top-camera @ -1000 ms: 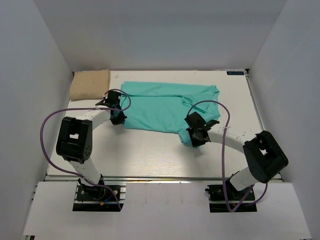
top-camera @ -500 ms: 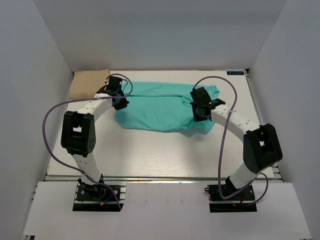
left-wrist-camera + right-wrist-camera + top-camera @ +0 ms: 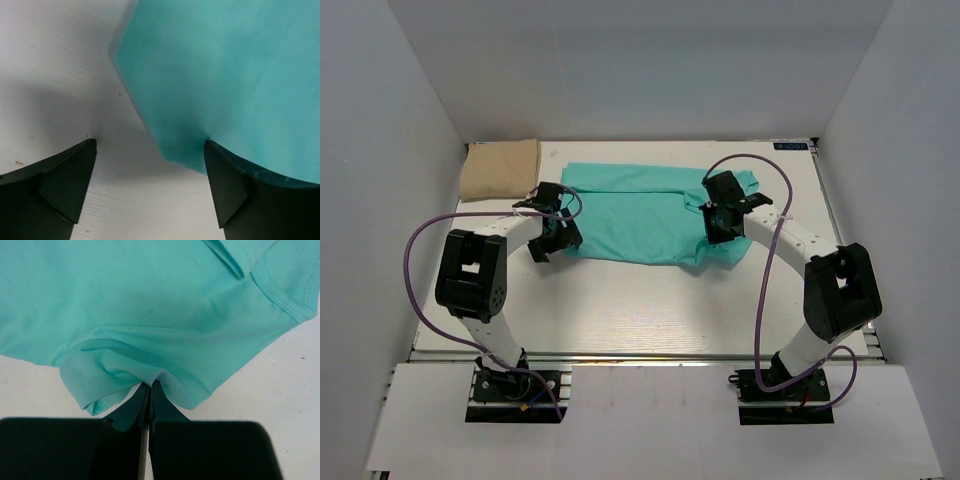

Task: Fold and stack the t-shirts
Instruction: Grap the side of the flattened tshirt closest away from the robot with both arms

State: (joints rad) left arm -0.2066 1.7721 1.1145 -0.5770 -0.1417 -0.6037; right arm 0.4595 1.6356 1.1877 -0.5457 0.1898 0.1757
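A teal-green t-shirt (image 3: 640,215) lies partly folded across the back middle of the table. My right gripper (image 3: 718,228) is shut on that shirt's hem at its right side; in the right wrist view the cloth (image 3: 150,300) bunches up where the gripper (image 3: 150,386) pinches it. My left gripper (image 3: 558,240) stands open at the shirt's left edge. In the left wrist view a corner of the teal cloth (image 3: 225,75) lies on the table between the spread fingers (image 3: 65,185) and touches the right one; nothing is held. A tan-beige t-shirt (image 3: 500,168) lies folded in the back left corner.
White walls (image 3: 410,150) enclose the table on the left, back and right. The tan shirt sits just beyond the left arm's wrist. Purple cables (image 3: 430,235) loop beside both arms. Bare white tabletop (image 3: 640,310) stretches between the teal shirt and the arm bases.
Both grippers carried the shirt's near edge toward the back. The left gripper has since opened, let go of the cloth and drawn back toward me. The right gripper keeps its hold.
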